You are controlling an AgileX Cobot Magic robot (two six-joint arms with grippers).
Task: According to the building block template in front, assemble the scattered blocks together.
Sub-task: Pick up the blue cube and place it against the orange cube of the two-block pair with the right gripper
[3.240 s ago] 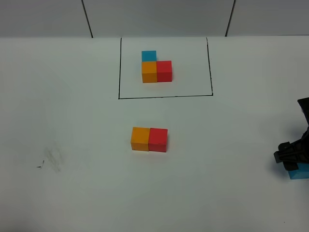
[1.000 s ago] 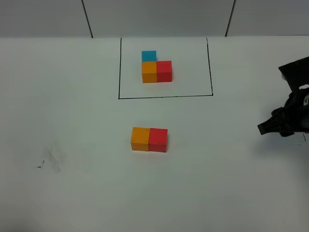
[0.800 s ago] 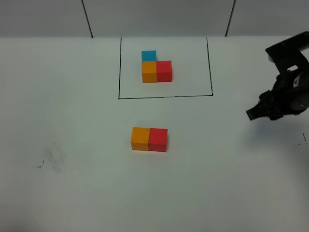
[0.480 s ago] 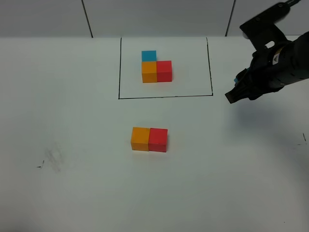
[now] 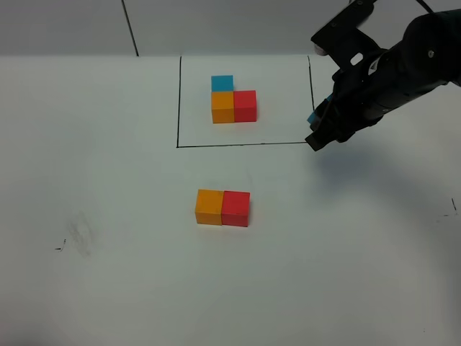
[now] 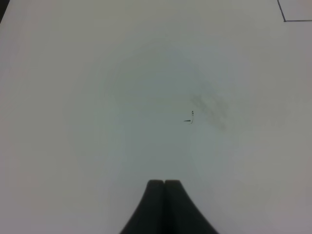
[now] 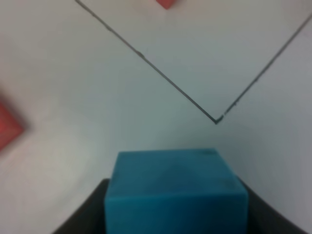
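Note:
The building block template stands inside a black outline (image 5: 246, 143): a sky-blue cube (image 5: 222, 82) behind an orange cube (image 5: 222, 107), with a red cube (image 5: 245, 105) to its right. Of the scattered blocks, the orange one (image 5: 209, 207) and the red one (image 5: 235, 208) sit side by side, touching, in front of the outline. My right gripper (image 5: 317, 133) hangs over the outline's front right corner (image 7: 216, 121), shut on the sky-blue block (image 7: 175, 180), which shows only as a sliver (image 5: 312, 117) from above. My left gripper (image 6: 165, 184) is shut on nothing over bare table.
A grey smudge (image 5: 78, 236) with a small black mark lies on the white table at the front left, also seen as a smudge (image 6: 212, 105) in the left wrist view. The right arm (image 5: 389, 72) reaches in from the back right. A grey wall runs behind the table.
My right gripper has carried the sky-blue block from the table's right edge up and leftward to the outline's front right corner. The other cubes have not moved.

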